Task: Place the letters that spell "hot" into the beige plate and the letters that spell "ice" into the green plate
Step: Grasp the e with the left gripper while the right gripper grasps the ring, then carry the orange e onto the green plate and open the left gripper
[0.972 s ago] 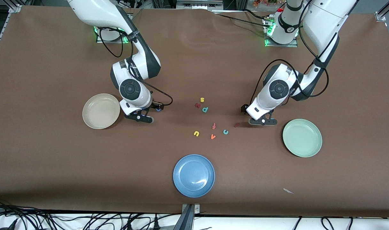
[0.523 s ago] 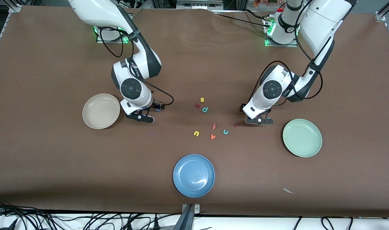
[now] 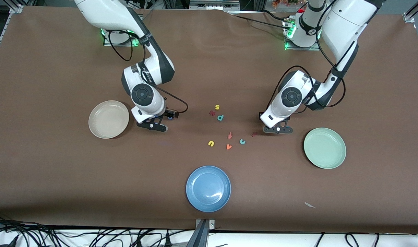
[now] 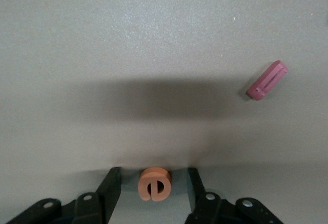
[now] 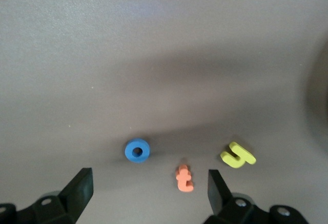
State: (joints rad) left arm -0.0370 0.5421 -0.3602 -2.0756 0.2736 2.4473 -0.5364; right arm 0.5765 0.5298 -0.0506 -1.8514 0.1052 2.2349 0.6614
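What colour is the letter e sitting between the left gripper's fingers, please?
Orange; the letter e shows best in the left wrist view, between the left gripper fingers.

Bare table around the orange e (image 4: 154,184) between the left claw (image 4: 154,193) fingers, dark red i (image 4: 267,80) well apart.

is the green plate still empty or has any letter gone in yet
Empty. The green plate shows only its bare mint surface, and the orange e still lies on the table between the left gripper's open fingers.
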